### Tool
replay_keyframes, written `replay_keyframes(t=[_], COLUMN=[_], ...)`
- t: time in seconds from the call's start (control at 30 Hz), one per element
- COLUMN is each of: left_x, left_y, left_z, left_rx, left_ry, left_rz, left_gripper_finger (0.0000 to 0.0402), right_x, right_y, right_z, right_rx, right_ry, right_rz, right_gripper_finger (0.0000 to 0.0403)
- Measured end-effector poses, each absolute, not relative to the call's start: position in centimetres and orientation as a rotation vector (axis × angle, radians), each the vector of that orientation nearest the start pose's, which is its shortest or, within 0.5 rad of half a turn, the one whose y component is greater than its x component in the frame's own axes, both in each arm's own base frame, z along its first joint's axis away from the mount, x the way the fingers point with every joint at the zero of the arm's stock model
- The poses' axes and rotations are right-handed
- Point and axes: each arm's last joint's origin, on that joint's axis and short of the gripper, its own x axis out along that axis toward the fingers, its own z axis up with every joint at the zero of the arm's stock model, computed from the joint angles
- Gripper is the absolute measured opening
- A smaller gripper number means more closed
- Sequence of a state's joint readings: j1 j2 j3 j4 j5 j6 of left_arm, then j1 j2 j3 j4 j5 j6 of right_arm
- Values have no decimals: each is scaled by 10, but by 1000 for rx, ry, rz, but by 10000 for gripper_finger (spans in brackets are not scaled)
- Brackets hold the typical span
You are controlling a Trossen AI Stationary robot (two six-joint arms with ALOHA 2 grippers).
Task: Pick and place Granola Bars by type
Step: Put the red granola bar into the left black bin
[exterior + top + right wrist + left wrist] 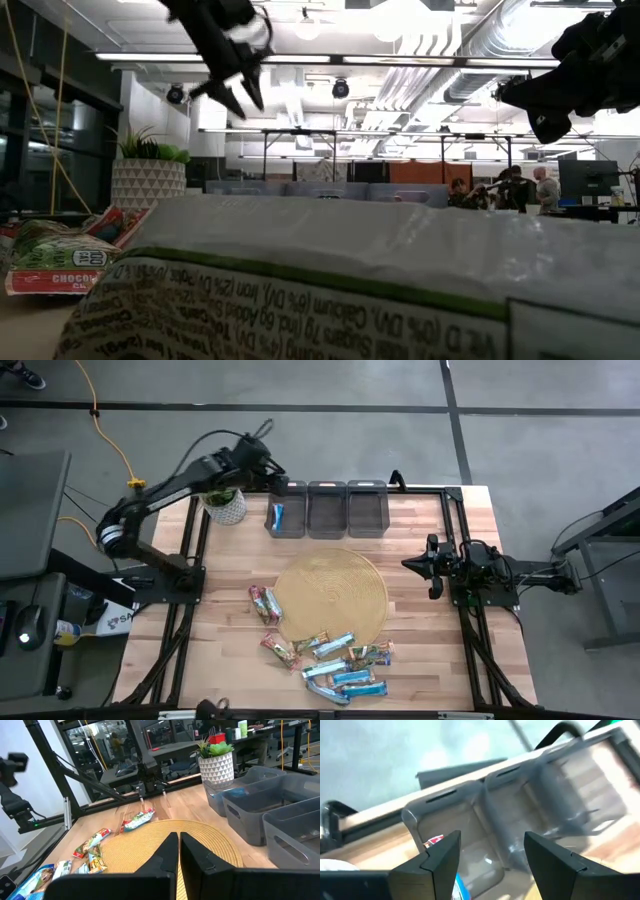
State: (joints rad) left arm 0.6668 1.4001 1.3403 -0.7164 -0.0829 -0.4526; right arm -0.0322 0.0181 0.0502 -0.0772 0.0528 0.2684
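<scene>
Several granola bars point(335, 660) lie flat near the table's front edge, partly on a round woven mat point(332, 595); red ones point(265, 603) lie to its left. One blue bar point(278, 515) lies flat in the leftmost of three grey bins point(288, 510); its blue end point(461, 887) also shows in the left wrist view. My left gripper point(276, 484) hangs open above that bin's far left corner, nothing between its fingers point(492, 837). My right gripper point(432, 565) waits shut at the table's right side point(179, 851).
A potted plant point(225, 505) stands just left of the bins. The middle bin point(327, 510) and right bin point(367, 510) show nothing inside. A greenish wrapper point(300, 290) fills the low view up close. Black frame rails point(455, 530) run along the table's sides.
</scene>
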Motion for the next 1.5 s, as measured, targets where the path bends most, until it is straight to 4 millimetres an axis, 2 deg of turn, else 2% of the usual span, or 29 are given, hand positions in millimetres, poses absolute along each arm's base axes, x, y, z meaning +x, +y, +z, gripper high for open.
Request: replay_keyframes(t=[0.2,0.4,0.53,0.73,0.93,1.17,1.27,1.5], left_x=[201,178,162,142,124,116,119,133], left_y=[148,109,82,47,21,-2,-10,-32], left_z=[384,411,419,424,414,399,383,325], left_rx=[-536,-417,-412,-479,-581,-793,-875,-1040], left_ry=[449,379,369,346,402,382,368,409], left_rz=[798,680,621,629,699,860,929,1026], left_gripper_finger=[216,216,216,216,216,216,216,216], right_x=[95,95,95,95,95,95,95,95], right_y=[-5,-5,-5,-5,-5,-5,-5,-5], right_z=[172,172,172,172,172,172,172,172], right_rx=[268,268,268,268,268,268,268,268], right_ry=[34,34,34,34,34,34,34,34], right_rz=[-90,-90,-90,-91,-90,-91,-91,-90], right_gripper_finger=[0,0,0,0,0,0,0,0])
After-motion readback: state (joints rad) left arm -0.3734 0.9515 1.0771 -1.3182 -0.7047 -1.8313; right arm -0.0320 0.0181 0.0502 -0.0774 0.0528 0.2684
